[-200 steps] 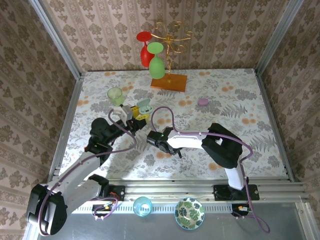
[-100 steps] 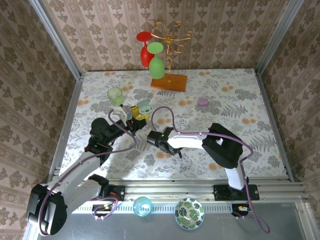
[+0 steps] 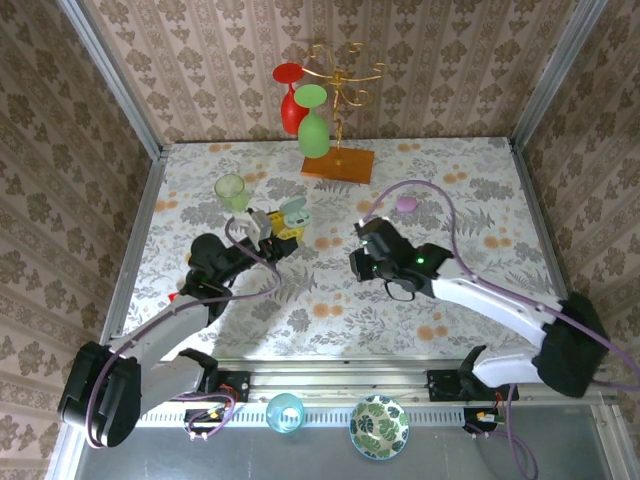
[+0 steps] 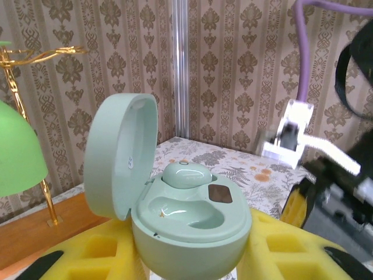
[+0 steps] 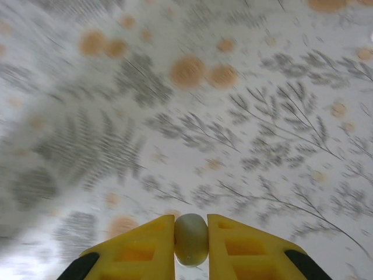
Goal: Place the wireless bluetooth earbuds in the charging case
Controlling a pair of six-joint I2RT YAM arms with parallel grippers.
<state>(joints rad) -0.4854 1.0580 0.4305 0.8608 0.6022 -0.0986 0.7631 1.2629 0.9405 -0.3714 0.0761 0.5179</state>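
The mint-green charging case [image 4: 192, 224] stands open between the yellow fingers [image 4: 291, 245] of my left gripper [image 4: 192, 259], which is shut on its base. The lid [image 4: 119, 154] tilts back to the left. One earbud [image 4: 185, 174] sits in the far slot; the near slot is bare. From above, the case [image 3: 293, 210] is at the tip of the left gripper [image 3: 281, 224]. My right gripper [image 5: 191, 230] is shut on a pale greenish earbud [image 5: 191, 240], above the floral table. From above, the right gripper [image 3: 363, 234] hangs right of the case, apart from it.
A purple oval case [image 3: 406, 203] lies at the back right. A green cup [image 3: 231, 190] stands behind the left gripper. A gold rack on an orange base [image 3: 338, 165] holds a red glass [image 3: 290, 100] and a green glass [image 3: 314, 135]. A bowl [image 3: 379, 427] sits below the rail.
The right arm has risen from the table's middle, carrying the earbud. The left gripper has stayed in place with the case.
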